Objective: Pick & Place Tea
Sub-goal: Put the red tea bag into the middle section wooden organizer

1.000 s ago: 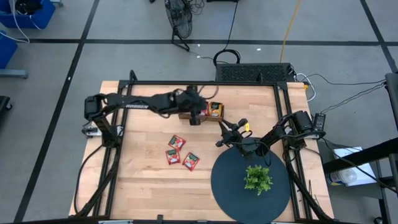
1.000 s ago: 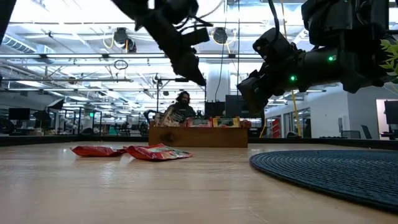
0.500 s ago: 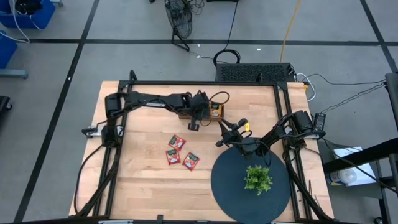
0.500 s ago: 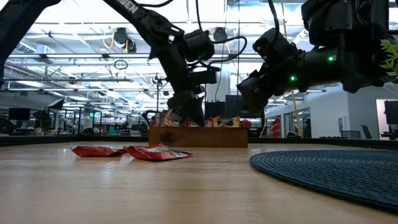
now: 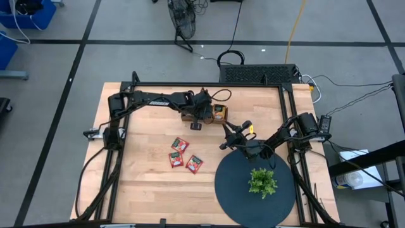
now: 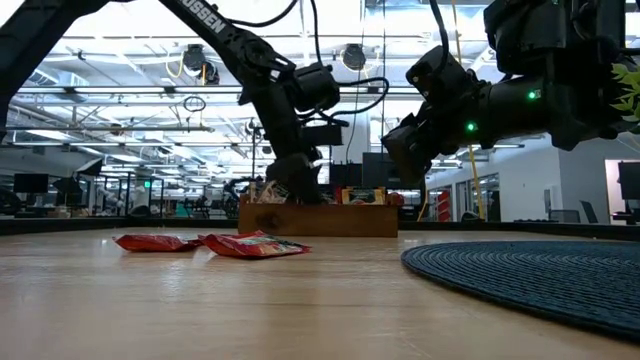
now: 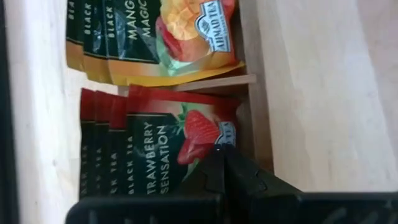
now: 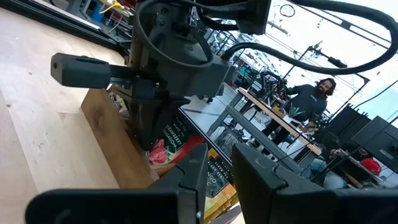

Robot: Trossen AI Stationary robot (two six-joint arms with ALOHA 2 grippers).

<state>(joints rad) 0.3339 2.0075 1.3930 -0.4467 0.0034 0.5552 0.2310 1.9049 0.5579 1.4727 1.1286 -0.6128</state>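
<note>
Three red tea sachets lie loose on the worktop at 6 o'clock of the tray. There the left gripper, fingers clenched, dips among strawberry sachets, holding none yet. The right gripper waits at 4 o'clock, slightly parted.

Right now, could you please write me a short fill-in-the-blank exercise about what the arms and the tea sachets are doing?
1. The left gripper is down in the wooden ____.
2. On the table lie ____ loose red sachets.
3. The green plant stands on the round dark ____.
4. The left gripper's fingers are ____.

Missing words: tray; three; mat; shut
</note>
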